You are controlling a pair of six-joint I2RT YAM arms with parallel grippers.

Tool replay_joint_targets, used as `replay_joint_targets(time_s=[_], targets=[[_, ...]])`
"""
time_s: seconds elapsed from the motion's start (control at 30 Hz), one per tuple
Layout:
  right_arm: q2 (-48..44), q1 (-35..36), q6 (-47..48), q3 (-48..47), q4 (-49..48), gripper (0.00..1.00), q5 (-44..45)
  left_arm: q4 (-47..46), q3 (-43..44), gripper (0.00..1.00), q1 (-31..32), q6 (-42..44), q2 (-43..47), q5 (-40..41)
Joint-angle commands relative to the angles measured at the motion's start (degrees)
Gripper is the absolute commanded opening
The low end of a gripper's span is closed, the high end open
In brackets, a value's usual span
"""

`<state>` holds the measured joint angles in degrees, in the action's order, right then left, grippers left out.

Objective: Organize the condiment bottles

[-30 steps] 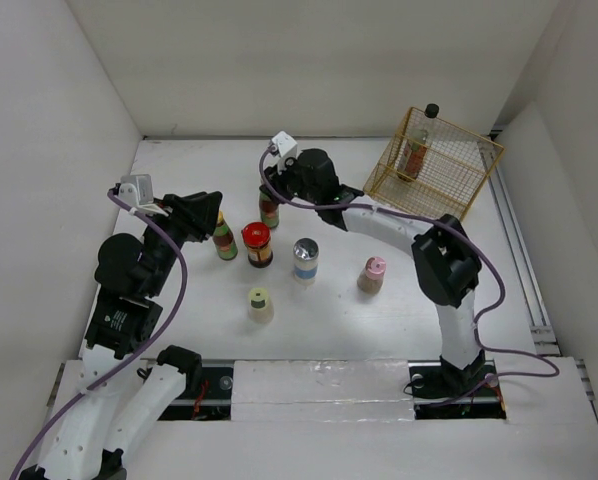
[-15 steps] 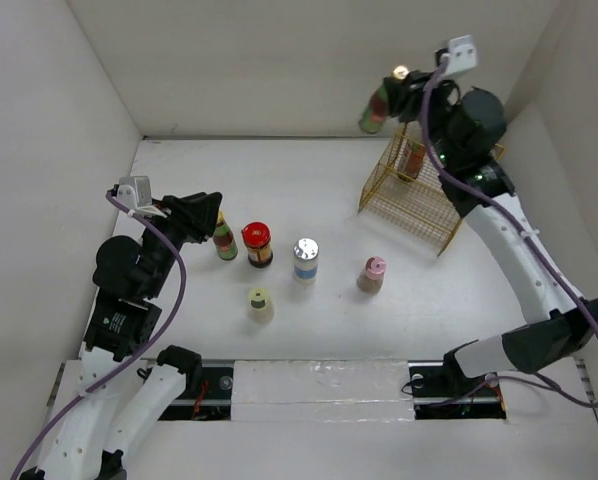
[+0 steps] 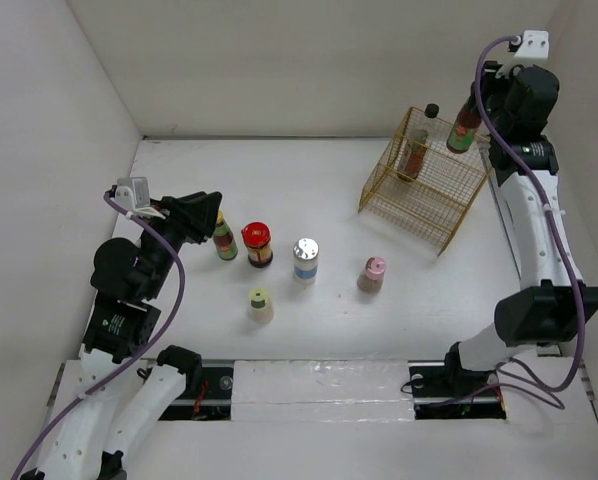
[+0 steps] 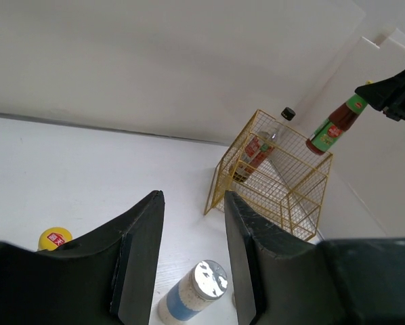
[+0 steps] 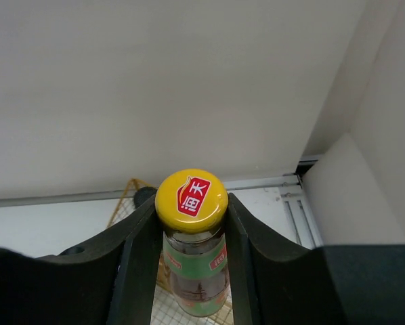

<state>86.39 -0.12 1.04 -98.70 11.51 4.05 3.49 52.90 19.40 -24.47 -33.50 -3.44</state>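
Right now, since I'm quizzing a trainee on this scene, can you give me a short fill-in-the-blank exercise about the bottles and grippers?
1. The right gripper holds a green-labelled bottle with a ____ cap.
2. The gold wire basket holds ____ bottle: the black-capped bottle.
3. The blue-banded jar between the red-capped jar and the pink-capped bottle has a ____ cap.
4. The left gripper has its jaws ____, nothing between them.

Missing words: yellow; one; silver; open.
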Motion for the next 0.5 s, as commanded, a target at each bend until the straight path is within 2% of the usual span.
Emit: replay_joint_targets(time_s=[0.0,0.23,0.27,0.47], targets=[[0.26,-2.51,-1.04,-6.16,-7.20,0.05,-1.85,-3.05,0.18,0.37,-0.15,0.30,0.54,-1.22],[4.92,-4.19,-2.88,-6.69,-11.24,0.05,-1.86,-3.05,0.18,0.37,-0.15,0.30,0.54,-1.22],[4.93,-4.19,-3.41,-6.69,-12.55,0.02,-0.81,-3.05,0.18,0.37,-0.15,0.30,0.54,-1.22],[3.26,-3.66,-5.43,5.08,-22.92,0.02,3.23,-3.05,0.18,0.37,-0.15,0.30,0.54,-1.22]])
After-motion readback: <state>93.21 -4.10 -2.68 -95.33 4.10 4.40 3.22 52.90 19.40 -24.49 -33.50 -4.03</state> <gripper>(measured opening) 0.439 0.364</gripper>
